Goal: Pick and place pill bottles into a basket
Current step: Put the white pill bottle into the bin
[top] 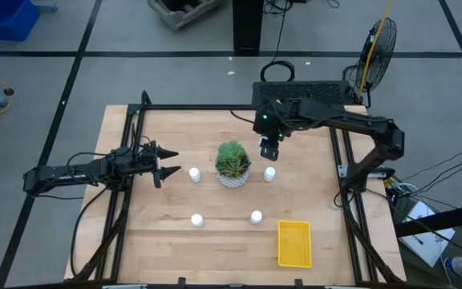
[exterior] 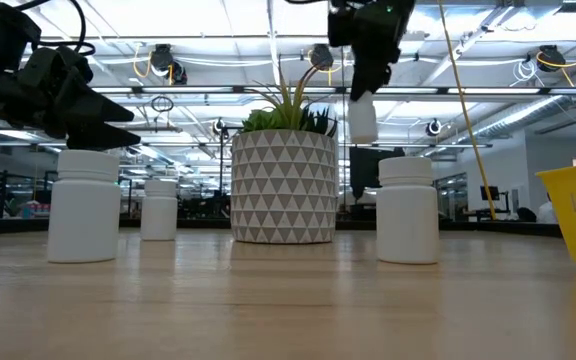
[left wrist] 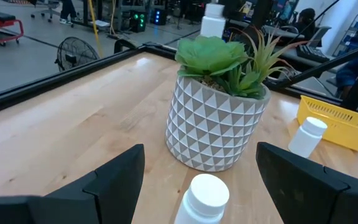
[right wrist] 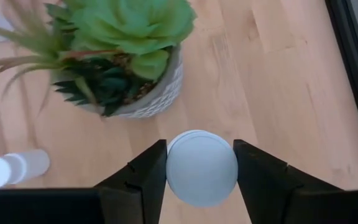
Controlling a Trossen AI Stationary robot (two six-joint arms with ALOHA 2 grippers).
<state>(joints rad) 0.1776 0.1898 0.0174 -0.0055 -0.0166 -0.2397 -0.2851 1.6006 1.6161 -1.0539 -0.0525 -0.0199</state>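
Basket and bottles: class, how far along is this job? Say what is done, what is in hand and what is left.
Done: nothing yet; the yellow basket looks empty. In hand: the right gripper is shut on one bottle, held in the air by the plant. Left: four bottles stand on the table. The left gripper waits open near one.

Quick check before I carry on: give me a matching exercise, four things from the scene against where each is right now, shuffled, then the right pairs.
Things:
1. right gripper
2. left gripper
3. basket
4. potted plant

Places or states:
A. mid-table, among the standing pill bottles
B. open, low, facing a standing pill bottle
C. near the table's front right corner, nothing in it
D. raised beside the plant, shut on a pill bottle

Pairs: 1-D, 2-B, 3-C, 4-A
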